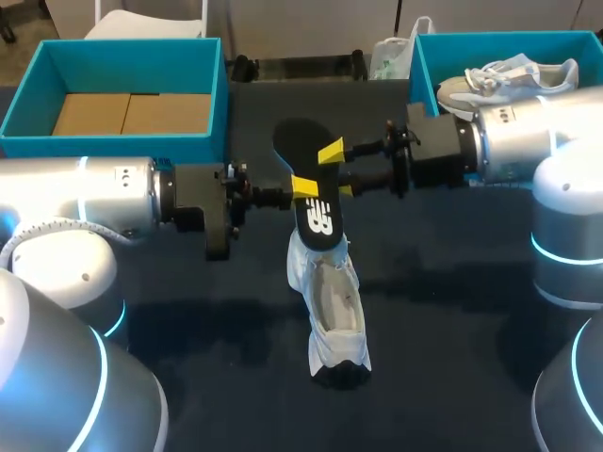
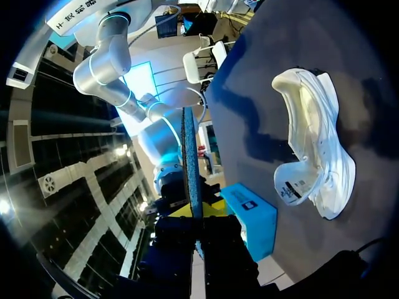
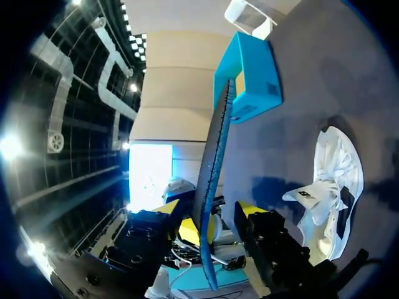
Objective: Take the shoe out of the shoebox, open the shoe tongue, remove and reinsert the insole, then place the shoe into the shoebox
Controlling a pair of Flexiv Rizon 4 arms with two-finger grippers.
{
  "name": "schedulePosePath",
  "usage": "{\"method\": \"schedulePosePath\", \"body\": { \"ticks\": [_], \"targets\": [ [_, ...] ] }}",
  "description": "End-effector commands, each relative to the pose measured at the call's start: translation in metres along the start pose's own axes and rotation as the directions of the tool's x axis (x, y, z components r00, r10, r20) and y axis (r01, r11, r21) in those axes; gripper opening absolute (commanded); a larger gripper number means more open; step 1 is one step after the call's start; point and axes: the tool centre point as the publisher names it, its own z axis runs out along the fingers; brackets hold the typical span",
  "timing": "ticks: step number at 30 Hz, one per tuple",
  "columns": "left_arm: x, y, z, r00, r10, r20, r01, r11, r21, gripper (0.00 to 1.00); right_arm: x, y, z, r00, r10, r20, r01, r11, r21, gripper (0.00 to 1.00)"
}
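- The black insole [image 1: 314,212] is out of the shoe and hangs in mid-air at the centre of the frame. One end points up toward the boxes and the other hangs down just above the shoe's opening.
- The left gripper [image 1: 306,186] is clamped on the insole about halfway along. From that wrist the insole shows edge-on as a thin strip, so one narrow pinch may let it swing, twist or slip.
- The right gripper [image 1: 336,168] has its fingers spread on either side of the insole with gaps showing, so it grips nothing. If it closes off-line it could knock the left fingers just beside it, or fold the insole.
- The white shoe [image 1: 332,306] sits loose on the dark table [image 1: 452,311] at lower centre, tongue pulled open, with nothing bracing it. Pushing the insole in could shove or tip it, or buckle the insole against the collar.
- The teal shoebox [image 1: 113,146] at upper left is well apart from the shoe. A second shoebox [image 1: 421,71] at upper right holds another shoe [image 1: 509,77], so it is an easy wrong destination.
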Motion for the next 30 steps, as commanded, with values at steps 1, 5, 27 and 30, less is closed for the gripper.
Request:
{"method": "schedulePosePath", "body": {
  "ticks": [1, 5, 27, 30],
  "targets": [
    [0.0006, -0.0013, 0.0011, 1.000, 0.002, 0.001, -0.002, 1.000, -0.004, 0.00, 0.0018, -0.0012, 0.0068, 1.000, 0.003, 0.005, -0.003, 1.000, -0.007, 0.49],
    [0.0006, -0.0013, 0.0011, 1.000, 0.002, 0.001, -0.002, 1.000, -0.004, 0.00, 0.0059, -0.0018, 0.0112, 1.000, 0.009, 0.006, -0.009, 1.000, -0.003, 0.45],
    [0.0006, -0.0013, 0.0011, 1.000, 0.002, 0.001, -0.002, 1.000, -0.004, 0.00, 0.0075, -0.0035, 0.0124, 1.000, 0.012, -0.012, -0.012, 1.000, -0.006, 0.19],
    [0.0006, -0.0013, 0.0011, 1.000, 0.002, 0.001, -0.002, 1.000, -0.004, 0.00, 0.0075, -0.0031, 0.0121, 1.000, 0.012, -0.015, -0.012, 1.000, -0.008, 0.18]
  ]
}}
